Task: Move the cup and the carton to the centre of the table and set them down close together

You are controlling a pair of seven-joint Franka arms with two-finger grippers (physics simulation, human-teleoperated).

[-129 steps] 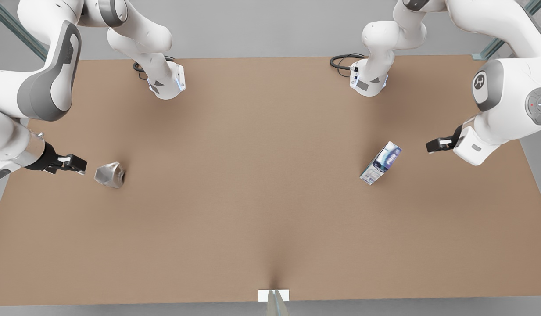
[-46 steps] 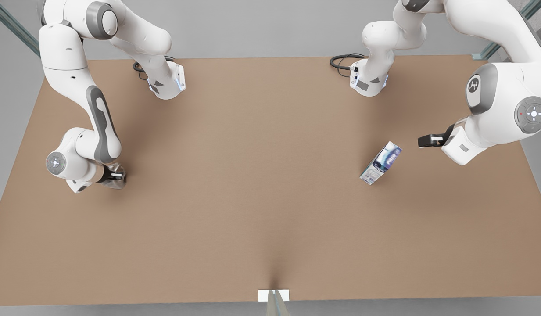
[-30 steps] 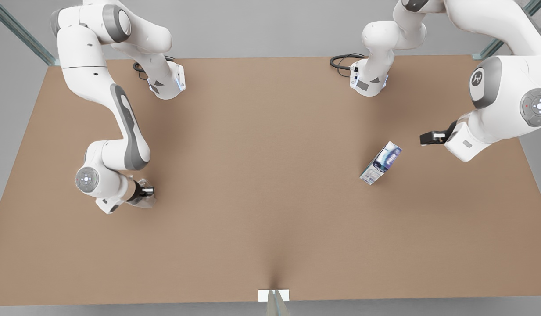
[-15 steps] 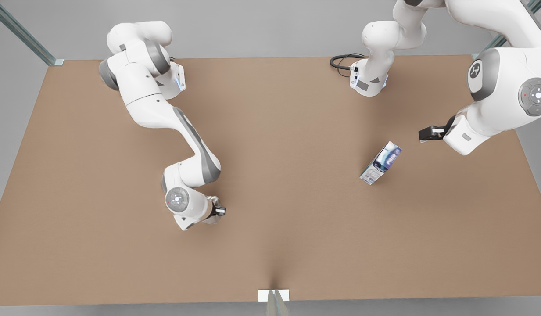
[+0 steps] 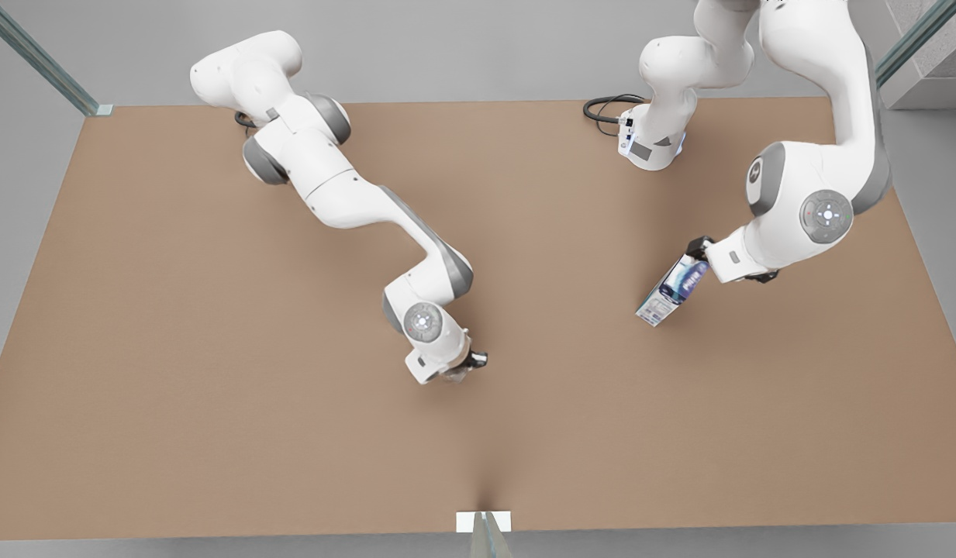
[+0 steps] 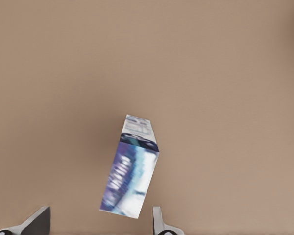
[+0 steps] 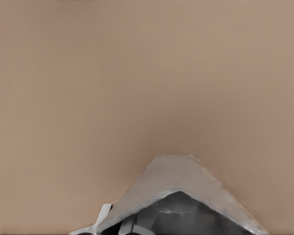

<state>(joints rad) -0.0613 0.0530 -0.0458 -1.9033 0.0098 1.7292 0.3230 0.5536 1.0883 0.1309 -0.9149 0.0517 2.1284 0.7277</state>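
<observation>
The right gripper [image 5: 470, 364] sits near the middle of the table [image 5: 214, 403], a little toward the front view's left of centre and nearer the edge with the white marker [image 5: 483, 521], and it is clenched on the cup [image 7: 181, 196], whose faceted silver body shows between its fingers in the right wrist view (in the front view the cup [image 5: 456, 375] is mostly tucked under the wrist, so whether it touches the surface cannot be told). Well apart, toward the front view's right, the carton [image 5: 673, 288] lies on the table at a slant, its dark blue printed panel facing up. The left gripper [image 5: 698, 249] is at the carton's far end, just beside or touching it. In the left wrist view its two fingers [image 6: 36, 221] are spread wide, one on each side of the near end of the carton [image 6: 132, 171], with bare table showing between each finger and the box, so nothing is grasped there.
</observation>
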